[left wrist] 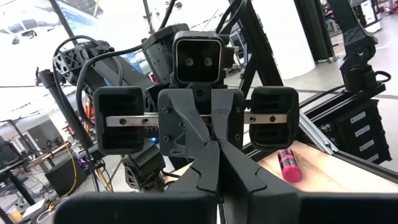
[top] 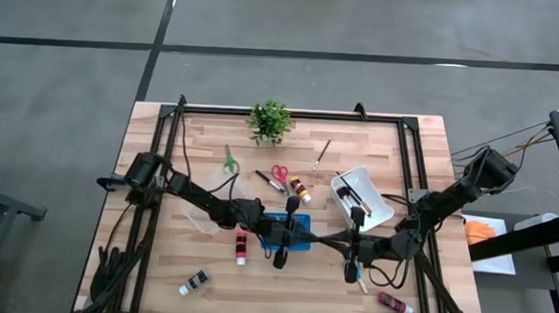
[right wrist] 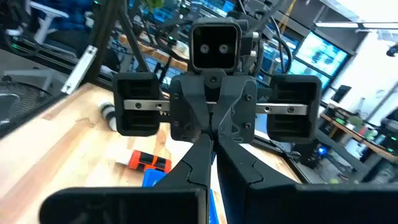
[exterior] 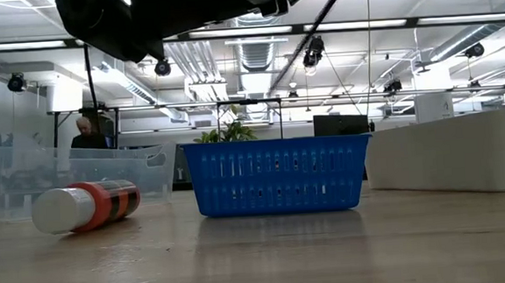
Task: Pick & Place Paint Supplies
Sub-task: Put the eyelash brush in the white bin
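Nearest the low camera: an orange-banded paint bottle (exterior: pixel 85 206) lay on its side on the table (top: pixel 424 150), near the front edge, just left of the blue basket (exterior: pixel 277 176).

Left gripper (top: pixel 279 260) hung high over the right rim of the blue basket, jaws closed, nothing visibly between them. Right gripper (top: pixel 351 271) hung high over mid-table, right of the basket, jaws also closed; in the right wrist view something pale showed between the fingertips, but whether it was held I could not tell. In the wrist views the two grippers faced each other closely.

Placed so far, as a judgement: the white bin (top: pixel 375 217) toward the right edge held at least one brush or bottle; contents too small to name. The blue basket's contents were hidden by the arms. A clear bin (top: pixel 197 215) stood left of centre; nothing in it could be made out.

Still loose on the table:
- green scissors (top: pixel 228 161) and red scissors (top: pixel 280 173), mid-table toward the back
- a brush (top: pixel 322 154) near the back, right of the potted plant (top: pixel 270 121)
- a bottle (top: pixel 300 188) just behind the basket
- a black-and-white bottle (top: pixel 194 282) at the front left
- a red bottle (top: pixel 395 303) at the front right

Estimate: well under half done; most supplies not yet binned.
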